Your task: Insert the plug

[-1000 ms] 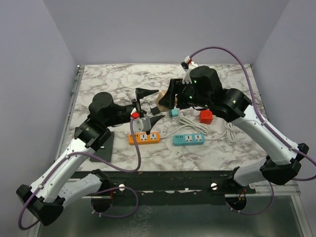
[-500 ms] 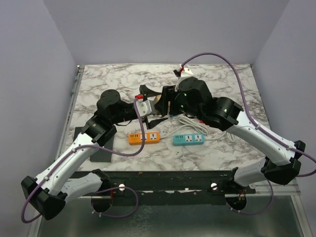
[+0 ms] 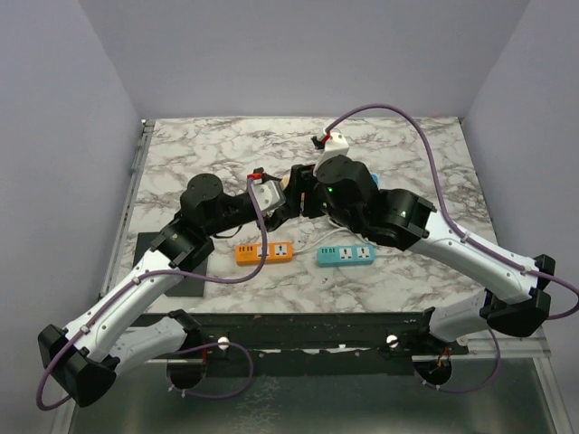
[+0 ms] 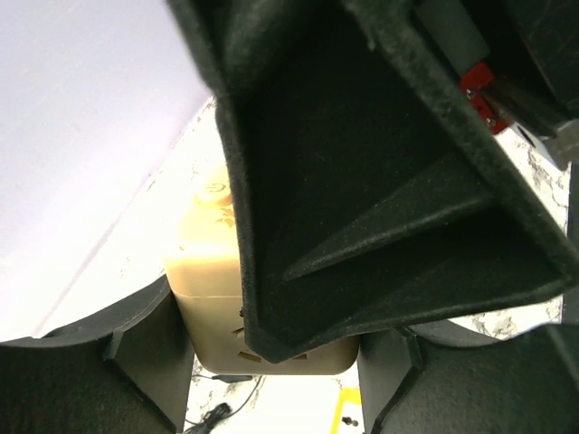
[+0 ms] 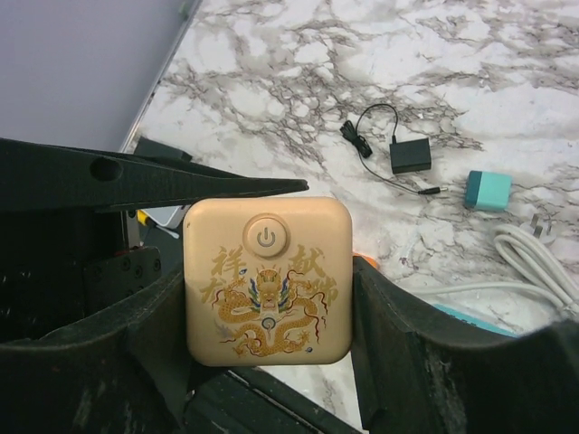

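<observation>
Above the middle of the marble table point(image 3: 208, 154), the two arms meet nose to nose around one small object, the beige plug point(image 5: 267, 280). It is a square block with rounded corners, its face showing a round power button over a gold dragon and gold Chinese characters. In the right wrist view, the right gripper point(image 5: 268, 303) is opening around it, with one black finger at its 9 o'clock side and the other at its 3 o'clock side, clear of the table. A finger of the other arm lies along its 12 o'clock edge. In the left wrist view, the left gripper point(image 4: 270, 325) has a finger at either side of the same block, very close or touching. A large black finger of the right arm covers most of that picture, so I cannot tell whether the left claw is actually squeezing. From overhead, an orange power strip point(image 3: 265, 252) lies flat on the table at 6 o'clock from the meeting point, and a teal power strip point(image 3: 346, 256) lies at 5 o'clock, just beside the orange one. Behind the plug in the right wrist view are a small black adapter point(image 5: 410, 155) with a thin wire at 1 o'clock, a small teal block point(image 5: 488, 191) at 2 o'clock, and a white cable point(image 5: 534, 262) at 3 o'clock.
</observation>
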Robot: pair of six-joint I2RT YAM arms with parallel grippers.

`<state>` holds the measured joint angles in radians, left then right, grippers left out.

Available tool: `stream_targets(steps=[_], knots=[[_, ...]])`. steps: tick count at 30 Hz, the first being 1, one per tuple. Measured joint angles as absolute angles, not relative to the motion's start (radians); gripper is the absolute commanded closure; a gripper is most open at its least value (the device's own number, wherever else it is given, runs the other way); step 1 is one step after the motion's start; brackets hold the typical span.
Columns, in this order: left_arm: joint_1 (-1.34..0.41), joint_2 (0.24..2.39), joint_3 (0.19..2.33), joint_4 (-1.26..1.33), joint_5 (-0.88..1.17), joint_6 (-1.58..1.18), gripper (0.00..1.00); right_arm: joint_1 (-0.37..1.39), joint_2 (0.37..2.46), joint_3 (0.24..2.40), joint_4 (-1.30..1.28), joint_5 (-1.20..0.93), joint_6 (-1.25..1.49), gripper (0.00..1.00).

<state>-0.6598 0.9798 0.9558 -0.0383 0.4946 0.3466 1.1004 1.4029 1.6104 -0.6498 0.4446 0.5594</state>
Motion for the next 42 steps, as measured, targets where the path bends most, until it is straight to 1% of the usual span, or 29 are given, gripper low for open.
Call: stream_targets(steps=[1,2,5,7,13,20,24,26,27,29,30,31,32,33,34,38,40,42], knots=[[-0.661,0.973,0.948,-0.037,0.495,0.354,1.0,1.104,1.406,1.614,-0.657,0.445,0.56,0.27],[-0.661,0.961,0.933,-0.03,0.496,0.373,1.0,1.107,1.411,1.621,-0.669,0.448,0.563,0.23],[-0.666,0.919,0.879,-0.009,0.501,0.444,1.0,1.112,1.443,1.678,-0.705,0.451,0.591,0.15],[-0.67,0.898,0.854,-0.001,0.507,0.49,1.0,1.112,1.462,1.724,-0.735,0.448,0.607,0.12],[-0.67,0.884,0.843,0.022,0.512,0.61,1.0,1.112,1.491,1.809,-0.836,0.435,0.664,0.12],[-0.67,0.882,0.838,0.021,0.516,0.668,1.0,1.112,1.494,1.814,-0.892,0.432,0.702,0.23],[-0.671,0.882,0.836,0.019,0.518,0.679,1.0,1.112,1.506,1.825,-0.907,0.426,0.707,0.36],[-0.672,0.882,0.833,0.017,0.518,0.682,1.0,1.112,1.529,1.85,-0.92,0.423,0.702,0.4],[-0.671,0.882,0.832,0.011,0.518,0.683,1.0,1.112,1.539,1.861,-0.929,0.422,0.698,0.45],[-0.669,0.882,0.826,0.008,0.511,0.687,1.0,1.112,1.555,1.876,-0.946,0.418,0.692,0.61],[-0.669,0.882,0.824,0.006,0.508,0.691,0.87,1.112,1.562,1.881,-0.953,0.416,0.691,0.69],[-0.669,0.882,0.822,0.004,0.507,0.695,0.56,1.112,1.566,1.885,-0.96,0.415,0.69,0.77],[-0.668,0.883,0.822,0.001,0.507,0.698,0.29,1.112,1.569,1.889,-0.97,0.414,0.689,0.87],[-0.669,0.883,0.822,-0.002,0.508,0.7,0.06,1.112,1.571,1.894,-0.979,0.416,0.689,0.95],[-0.67,0.884,0.822,-0.002,0.508,0.702,0.01,1.112,1.573,1.898,-0.988,0.418,0.691,0.99],[-0.677,0.889,0.822,0.007,0.501,0.69,0.01,1.085,1.571,1.9,-1.084,0.434,0.697,0.99],[-0.677,0.903,0.828,-0.015,0.493,0.69,0.01,1.028,1.552,1.868,-1.115,0.427,0.698,0.99],[-0.677,0.925,0.842,-0.05,0.477,0.687,0.01,0.936,1.511,1.802,-1.139,0.406,0.684,0.99]])
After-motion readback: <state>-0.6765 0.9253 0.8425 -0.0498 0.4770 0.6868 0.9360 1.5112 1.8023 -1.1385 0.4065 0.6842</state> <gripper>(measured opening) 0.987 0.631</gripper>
